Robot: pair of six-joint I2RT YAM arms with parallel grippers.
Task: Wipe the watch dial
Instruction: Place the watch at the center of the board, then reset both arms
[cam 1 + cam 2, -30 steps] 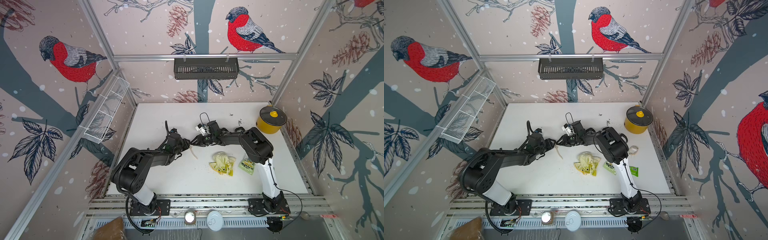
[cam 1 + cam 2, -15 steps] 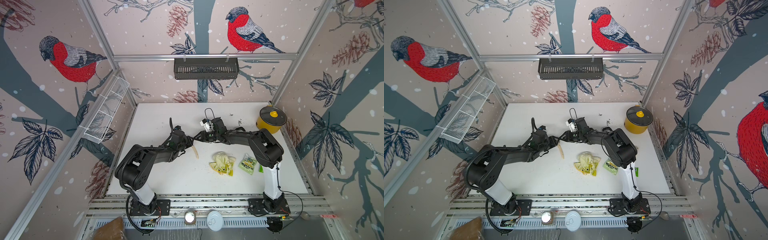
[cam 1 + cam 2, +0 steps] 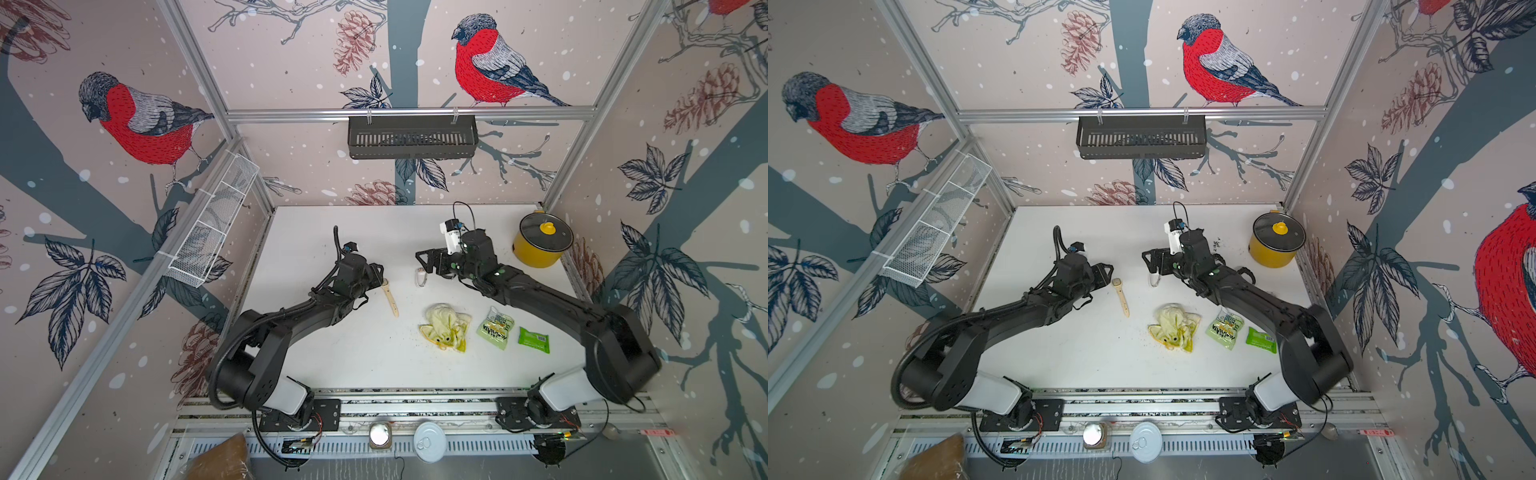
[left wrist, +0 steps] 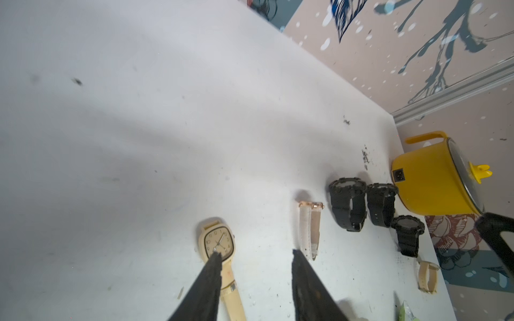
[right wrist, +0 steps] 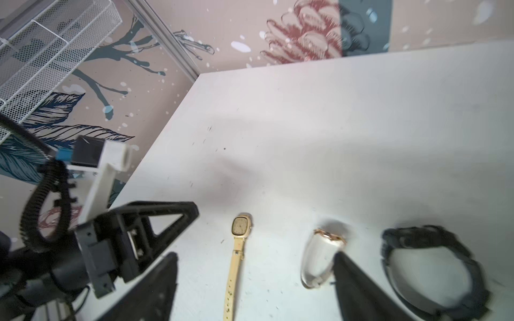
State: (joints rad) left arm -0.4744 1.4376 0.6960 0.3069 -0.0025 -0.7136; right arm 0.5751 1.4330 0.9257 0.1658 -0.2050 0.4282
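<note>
**Desk:** What did the frame show?

**Operator:** The beige watch [image 3: 390, 296] lay flat and face up on the white tabletop [image 3: 332, 357], its dial [image 4: 218, 242] in plain sight in the left wrist view.

**Desk:** And the tools?

**Operator:** My left tool [image 4: 256, 254] stood partly spread and empty, one fingertip [image 4: 214, 264] over the edge of the dial; I could not tell whether it touched. My right tool [image 5: 255, 255] gaped wide, gripping nothing, a clear-strapped watch [image 5: 319, 258] just beside one finger [image 5: 361, 286].

**Desk:** Which step was that?

**Operator:** I judged that no wiping was under way: the yellow cloth [image 3: 444, 326] lay crumpled on the tabletop, near the beige watch but apart, in neither tool.

**Desk:** What did the next move call for?

**Operator:** Both tools to rise, as I read it, and draw back from the watch, leaving the cloth where it lay.
</note>
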